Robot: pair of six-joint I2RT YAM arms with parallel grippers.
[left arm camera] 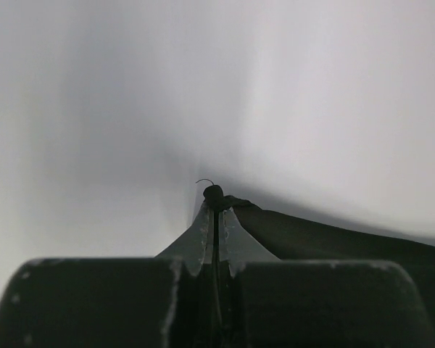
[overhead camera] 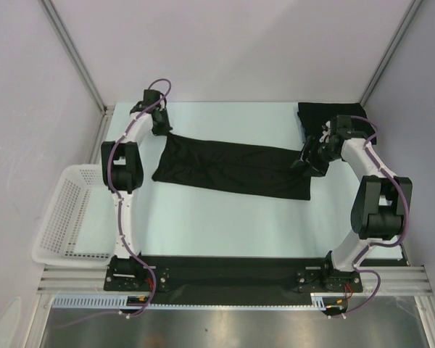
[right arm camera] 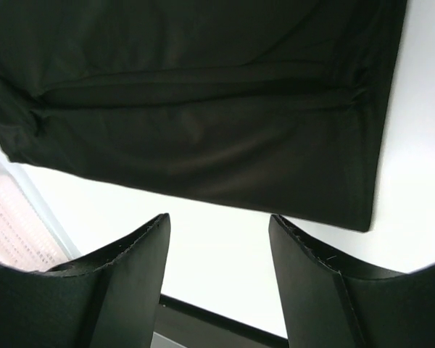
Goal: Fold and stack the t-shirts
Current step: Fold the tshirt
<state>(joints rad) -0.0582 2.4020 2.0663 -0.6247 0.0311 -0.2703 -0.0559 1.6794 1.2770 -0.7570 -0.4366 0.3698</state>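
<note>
A black t-shirt (overhead camera: 232, 168) lies stretched in a long band across the middle of the table. My left gripper (overhead camera: 162, 127) is shut on its far left corner; in the left wrist view the tips (left arm camera: 216, 201) pinch a small bunch of black fabric, and the shirt (left arm camera: 333, 239) trails off to the right. My right gripper (overhead camera: 309, 156) hovers at the shirt's right end, open and empty. In the right wrist view its gripper (right arm camera: 217, 235) stands apart above bare table, with the shirt (right arm camera: 203, 109) just beyond the fingertips. A second black t-shirt (overhead camera: 330, 113) lies folded at the back right corner.
A white mesh basket (overhead camera: 65, 217) sits off the table's left edge and shows at the left of the right wrist view (right arm camera: 7, 235). Walls and frame posts close in the back and sides. A black strip (overhead camera: 232, 272) runs along the near edge between the arm bases.
</note>
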